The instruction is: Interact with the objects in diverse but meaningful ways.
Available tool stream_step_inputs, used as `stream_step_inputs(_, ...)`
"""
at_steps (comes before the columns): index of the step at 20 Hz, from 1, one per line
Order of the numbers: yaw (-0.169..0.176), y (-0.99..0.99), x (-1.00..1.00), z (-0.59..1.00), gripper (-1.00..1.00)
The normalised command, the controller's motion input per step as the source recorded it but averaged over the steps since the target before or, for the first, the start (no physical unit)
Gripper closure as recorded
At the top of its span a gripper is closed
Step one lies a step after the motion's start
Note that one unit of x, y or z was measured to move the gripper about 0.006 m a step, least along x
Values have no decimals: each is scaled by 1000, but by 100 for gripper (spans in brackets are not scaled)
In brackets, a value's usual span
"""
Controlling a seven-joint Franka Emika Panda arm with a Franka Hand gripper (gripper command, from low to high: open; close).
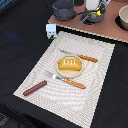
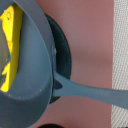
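An orange-brown bread loaf (image 1: 69, 64) lies on a small plate in the middle of the striped placemat (image 1: 100, 75). The reddish-brown sausage (image 1: 35, 88) rests near the mat's corner at the exterior view's left. Off the mat's far corner stands the white milk carton (image 1: 51, 31). The grey long-handled saucepan (image 2: 30, 70) fills the wrist view, with the yellow cheese wedge (image 2: 11, 45) in it and its handle (image 2: 95, 93) sticking out. My gripper (image 1: 92, 11) hangs right over the saucepan (image 1: 87, 19) on the pink board; its fingers are not visible.
An orange-handled fork (image 1: 80, 57) and knife (image 1: 67, 81) flank the plate. On the pink board (image 1: 107, 27) sit a larger grey pot (image 1: 62, 8) and a beige bowl (image 1: 123, 17). A dark round shape (image 2: 62, 50) lies under the saucepan.
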Motion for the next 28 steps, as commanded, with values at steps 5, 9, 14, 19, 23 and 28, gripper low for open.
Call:
stream_step_inputs(5, 72, 291, 23, -228, -100)
stream_step_inputs(9, 66, 196, 1, -230, -100)
stream_step_inputs(14, 49, 50, 41, -243, -100)
stream_step_inputs(19, 32, 27, 17, -214, -100)
stream_step_inputs(23, 29, 14, 0, -214, -100)
stream_step_inputs(28, 30, 6, 0, -171, -100)
